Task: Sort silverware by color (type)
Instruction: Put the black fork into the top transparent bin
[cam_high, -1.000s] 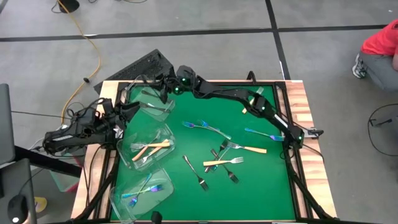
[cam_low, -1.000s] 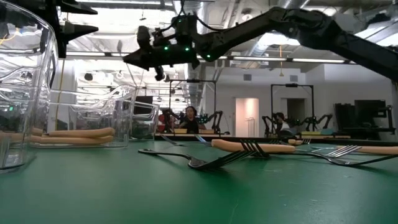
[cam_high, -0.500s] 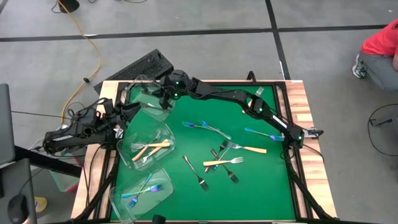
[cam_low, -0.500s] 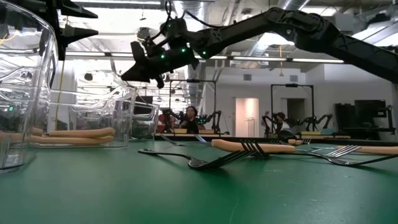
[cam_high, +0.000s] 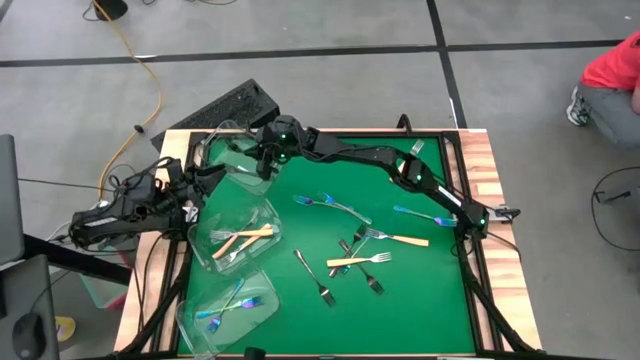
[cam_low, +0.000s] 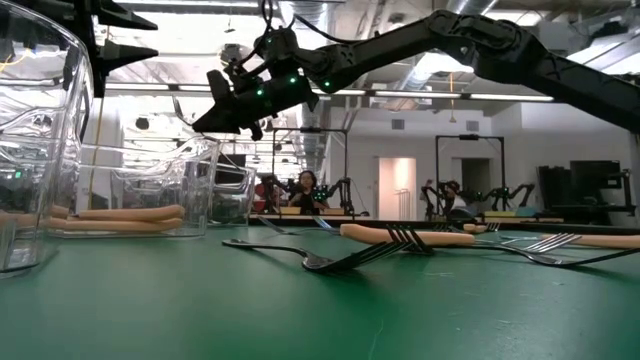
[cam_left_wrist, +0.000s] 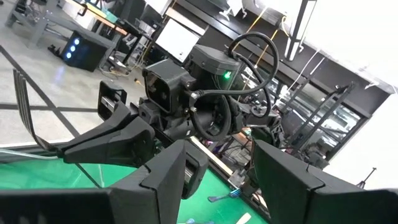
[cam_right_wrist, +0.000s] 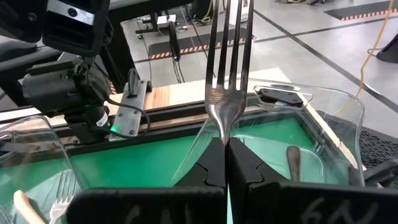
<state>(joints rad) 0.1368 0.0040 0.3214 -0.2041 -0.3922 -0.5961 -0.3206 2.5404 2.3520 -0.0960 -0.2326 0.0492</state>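
Right pincer (cam_right_wrist: 225, 163) pinching metal fork (cam_right_wrist: 228, 68) above clear tub (cam_right_wrist: 323, 118); left arm beside.

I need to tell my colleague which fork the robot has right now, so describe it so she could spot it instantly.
Look at the far left corner of the green table, where the right gripper hangs over the farthest clear tub. The silver-grey fork is pinched in its shut fingers, tines up, the only fork off the table.

A dark silver-grey metal fork (cam_right_wrist: 227, 81) stands clamped by its neck between the right gripper's (cam_right_wrist: 226, 163) closed fingers, its 4 tines pointing straight out beyond the fingertips.
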